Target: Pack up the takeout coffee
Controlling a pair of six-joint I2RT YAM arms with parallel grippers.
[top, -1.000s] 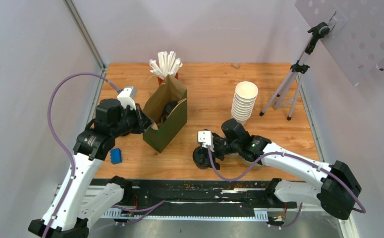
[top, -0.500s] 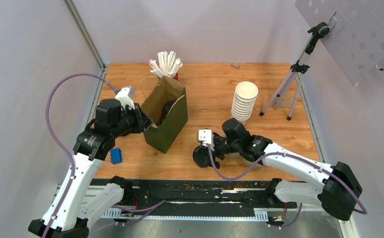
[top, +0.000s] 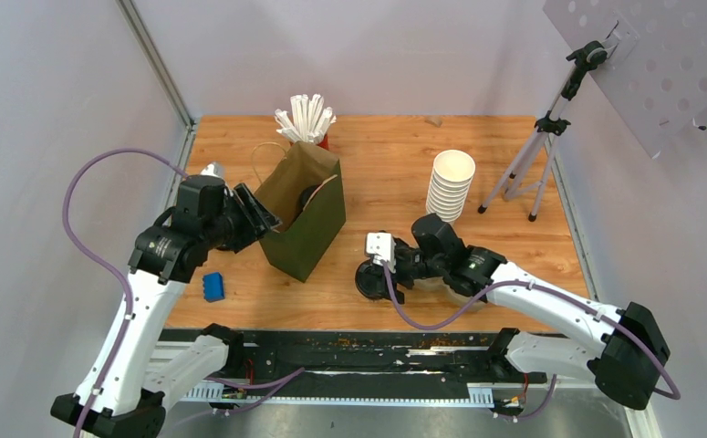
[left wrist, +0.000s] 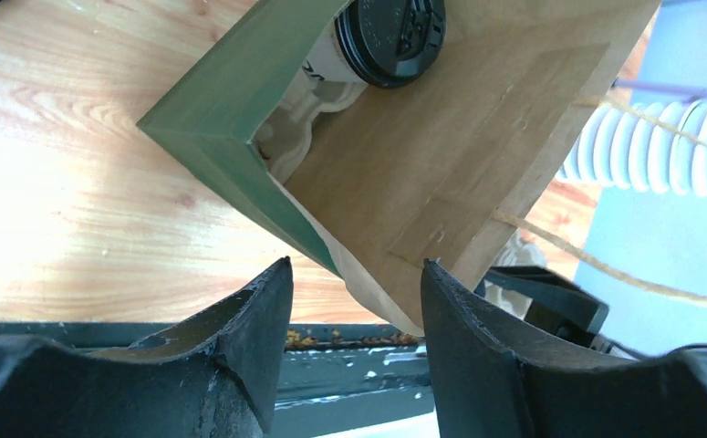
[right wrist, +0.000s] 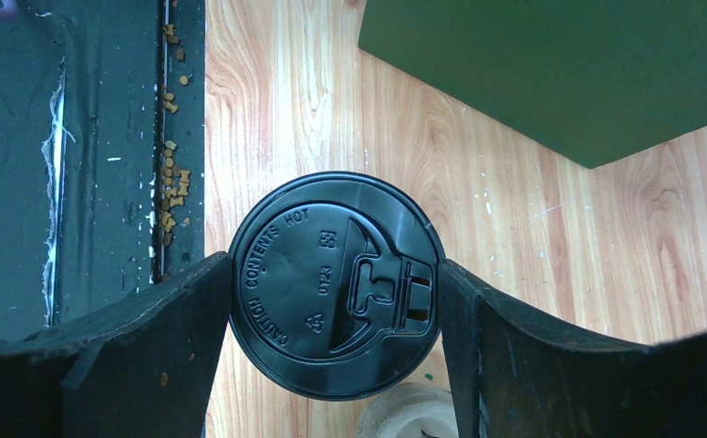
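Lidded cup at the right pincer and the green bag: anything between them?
Nothing. Only bare tabletop separates the lidded cup from the green bag; the right wrist view shows it, and the top view agrees.

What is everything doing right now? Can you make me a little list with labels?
green bag: standing on the table, top open
cup in bag: white, black lid, already inside
second cup: black lid, on the table beside the bag
right gripper: fingers flank that lid closely; firm grip unclear
left gripper: open, by the bag's edge
left to do: second cup goes in the bag
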